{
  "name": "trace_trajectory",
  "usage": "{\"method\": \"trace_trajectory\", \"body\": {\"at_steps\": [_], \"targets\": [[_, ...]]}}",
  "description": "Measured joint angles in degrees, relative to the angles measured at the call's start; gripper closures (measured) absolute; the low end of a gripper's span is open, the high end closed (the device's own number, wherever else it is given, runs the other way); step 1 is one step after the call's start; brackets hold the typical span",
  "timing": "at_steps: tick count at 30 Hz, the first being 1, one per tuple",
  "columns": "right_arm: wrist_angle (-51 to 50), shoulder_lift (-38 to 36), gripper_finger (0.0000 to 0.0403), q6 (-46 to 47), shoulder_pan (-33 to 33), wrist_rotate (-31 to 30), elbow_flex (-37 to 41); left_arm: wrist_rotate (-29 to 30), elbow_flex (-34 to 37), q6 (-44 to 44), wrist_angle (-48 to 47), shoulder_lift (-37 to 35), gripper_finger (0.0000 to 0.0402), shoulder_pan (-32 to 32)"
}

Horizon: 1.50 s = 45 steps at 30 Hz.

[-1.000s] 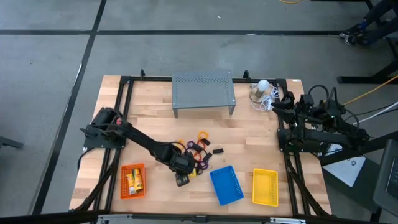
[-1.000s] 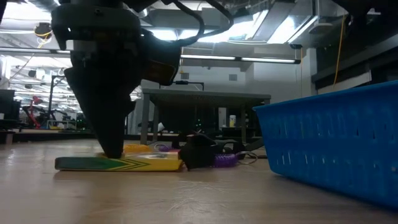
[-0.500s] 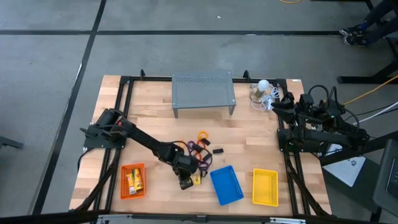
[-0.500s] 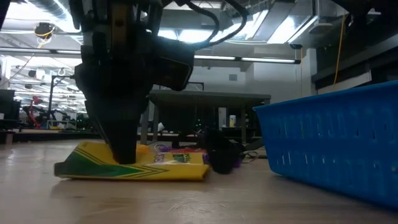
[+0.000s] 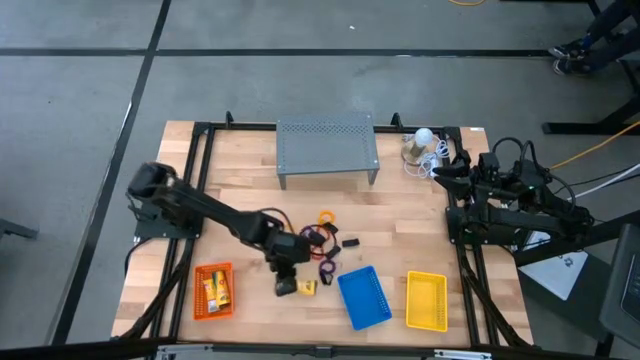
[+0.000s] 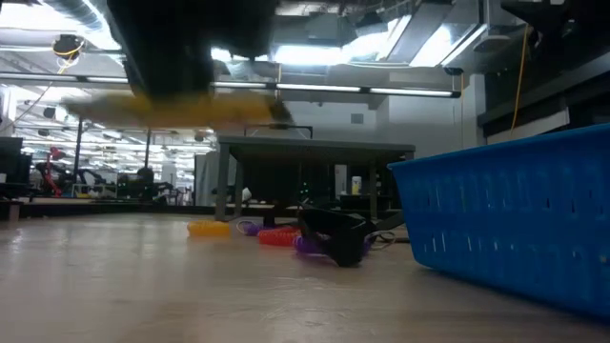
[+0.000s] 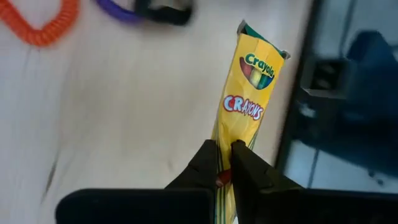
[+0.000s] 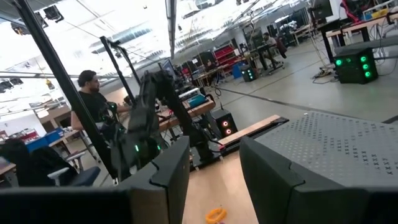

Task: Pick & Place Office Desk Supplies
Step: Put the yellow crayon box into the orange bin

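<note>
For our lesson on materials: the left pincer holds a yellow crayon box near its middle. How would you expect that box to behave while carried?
The crayon box likely stays stiff: it juts straight out from the left pincer without drooping. It seems light, since a thin pinch near its middle lifts it clear of the table. Even held near its middle, it may swing or slip.

The yellow Crayola crayon box point(image 7: 247, 106) is off the wood, pinched near its middle between closed dark fingers, its green-trimmed far end pointing away; from above it hangs at about seven o'clock of the table's middle, just beside the blue basket. The orange coil loop point(image 5: 325, 217) lies near the centre. Below it sit the purple loops point(image 5: 325, 268) and black clips point(image 5: 351, 242), loosely clustered. More yellow packets point(image 5: 213, 291) rest in the orange basket at eight o'clock.
</note>
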<state>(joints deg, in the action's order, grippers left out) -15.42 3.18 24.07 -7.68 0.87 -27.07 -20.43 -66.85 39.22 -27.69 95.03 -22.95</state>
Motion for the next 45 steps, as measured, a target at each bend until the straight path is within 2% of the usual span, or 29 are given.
{"method": "trace_trajectory", "body": {"at_steps": [4,11,16,19,22,27,35,45], "targets": [[0.0,0.0,0.0259,-0.52,0.02,0.0,0.0,-3.85,-0.11,-4.24,-7.68,-7.93,0.0387,-1.08],[-0.02,0.0,0.0259,-0.76,0.0,0.0,0.0,-6.36,-0.11,-11.99,-34.44,-18.99,0.0387,-4.11],[-0.02,0.0,0.0259,-0.92,0.01,-0.62,0.0,-7.6,-0.11,-18.14,-49.31,-22.65,0.0386,-7.14],[-0.03,0.0,0.0259,-1.09,0.0,-1.66,0.0,-5.68,-0.11,-22.89,-54.31,-22.79,0.0386,-9.55],[-0.04,0.0,0.0259,-1.82,0.0,-1.99,0.0,-2.83,0.38,-26.37,-54.46,-22.26,0.0386,-11.64],[-0.04,0.0,0.0259,-2.04,0.01,-2.14,0.0,-2.38,3.1,-30.45,-50.18,-19.92,0.0386,-14.9],[-0.04,0.0,0.0259,-2.05,0.0,-2.12,0.0,-1.64,5.33,-42.68,-45.23,-11.19,0.0386,-19.78],[-0.07,0.0,0.0259,-2.01,0.01,-3.25,0.0,-1.44,6.6,-44.99,-34.87,-3.23,0.0386,-20.45]]}}
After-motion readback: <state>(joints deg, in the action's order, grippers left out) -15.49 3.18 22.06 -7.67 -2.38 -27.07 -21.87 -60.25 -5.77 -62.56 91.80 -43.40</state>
